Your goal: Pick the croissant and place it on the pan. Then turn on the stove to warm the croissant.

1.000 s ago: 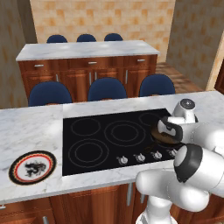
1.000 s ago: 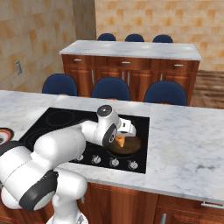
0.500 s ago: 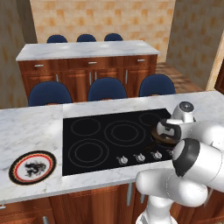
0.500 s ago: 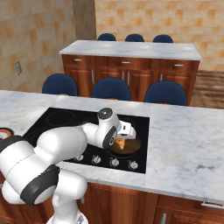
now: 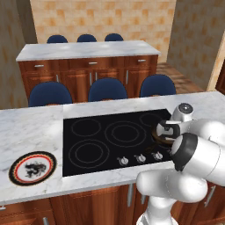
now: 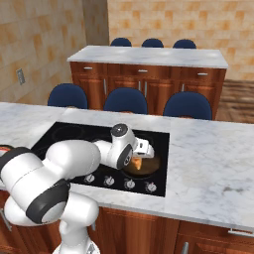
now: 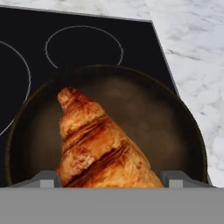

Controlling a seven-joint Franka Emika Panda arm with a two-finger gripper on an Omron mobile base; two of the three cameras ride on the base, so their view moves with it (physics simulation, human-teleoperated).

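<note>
The golden-brown croissant (image 7: 96, 144) hangs low over the round dark pan (image 7: 144, 100), its tip pointing toward the pan's far left rim. My gripper (image 7: 109, 177) is shut on the croissant's broad end, one fingertip (image 7: 43, 178) against each side. From the right base view, the gripper (image 6: 141, 154) reaches down into the pan (image 6: 151, 167) on the near right burner, with a bit of croissant (image 6: 138, 162) visible below it. The pan (image 5: 158, 137) sits on the black stove (image 5: 110, 132), whose silver knobs (image 5: 140, 158) line its front edge. The gripper (image 5: 166, 130) is over the pan.
A white plate (image 5: 33, 168) with a red-and-black rim and a dragon emblem lies on the marble counter left of the stove. Blue chairs (image 5: 107, 90) stand behind the counter, and a second island (image 5: 88, 50) is farther back. Marble counter (image 6: 208, 163) stretches to the right of the stove.
The hand stays over the pan with only a slight shift; the arm's elbow has risen a little. The croissant remains between the fingers.
</note>
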